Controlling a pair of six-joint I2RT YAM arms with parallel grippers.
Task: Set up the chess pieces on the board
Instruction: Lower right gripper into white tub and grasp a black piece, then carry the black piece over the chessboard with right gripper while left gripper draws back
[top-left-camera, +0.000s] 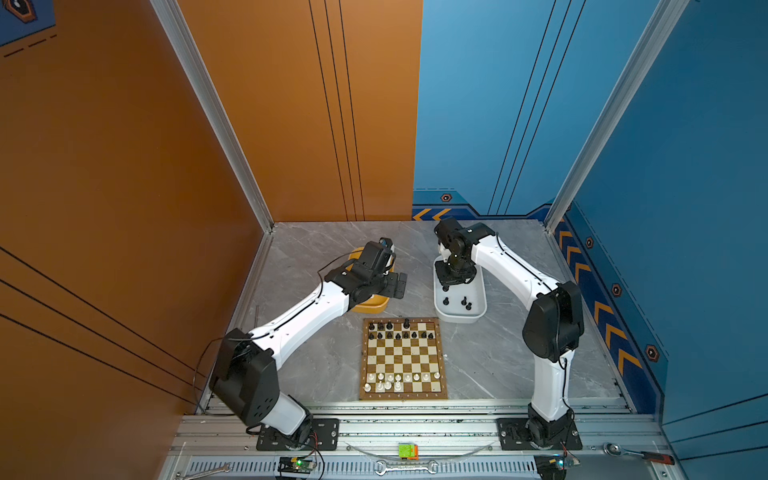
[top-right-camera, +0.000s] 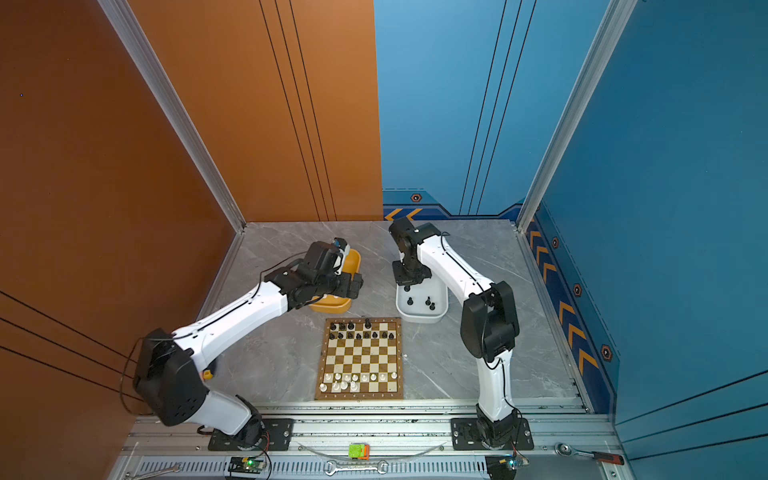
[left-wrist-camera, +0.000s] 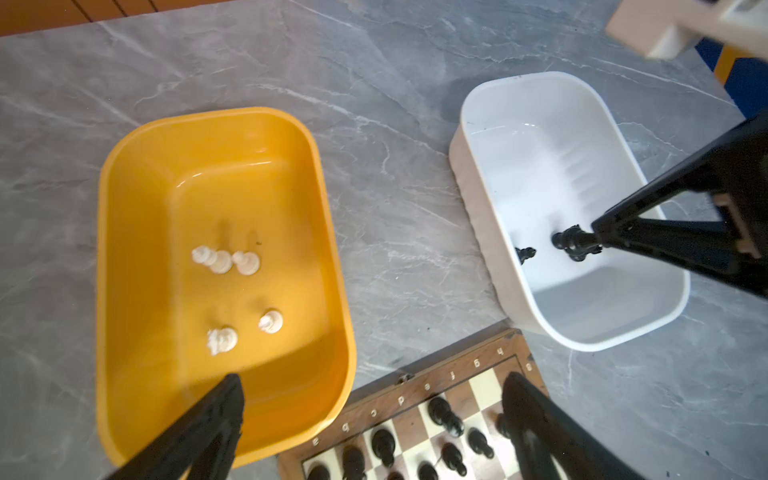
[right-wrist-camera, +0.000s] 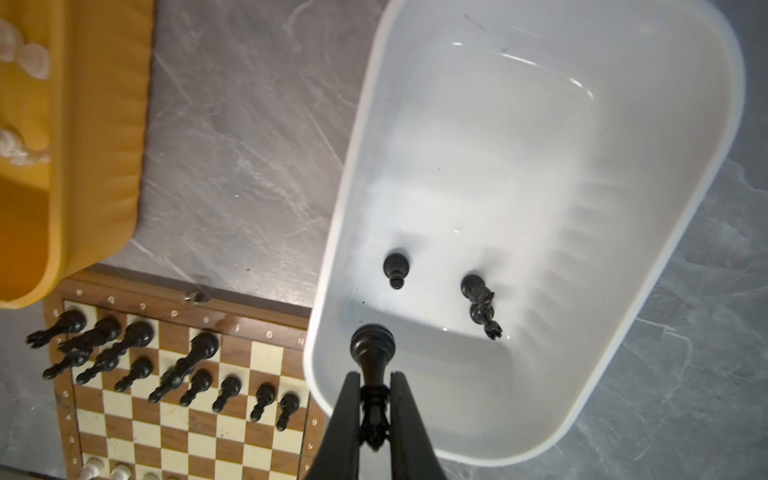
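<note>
- Black piece (right-wrist-camera: 372, 353), glossy and tall, is pinched tight between the jaws of the right gripper (right-wrist-camera: 375, 376), and its round base juts out over the white tub (right-wrist-camera: 345, 208).
- Three loose black figurines (right-wrist-camera: 397, 268) lie on the tub floor under it, one alone and two touching.
- On to the board (top-left-camera: 402, 359): it sits flat on the grey marble table (top-left-camera: 324, 257), at seven o'clock from the white tub in both top views.
- Black men (top-left-camera: 399, 334) crowd its twelve-o'clock edge and cream men (top-left-camera: 390, 380) line the six-o'clock edge. Both back rows are only part filled.
- At eleven o'clock from the board sits the yellow tub (left-wrist-camera: 124, 249), with a handful of cream pieces (left-wrist-camera: 224, 262) on its floor.
- The left gripper (left-wrist-camera: 372, 377) hangs at the yellow tub's three-o'clock side, jaws spread wide, nothing between them.
</note>
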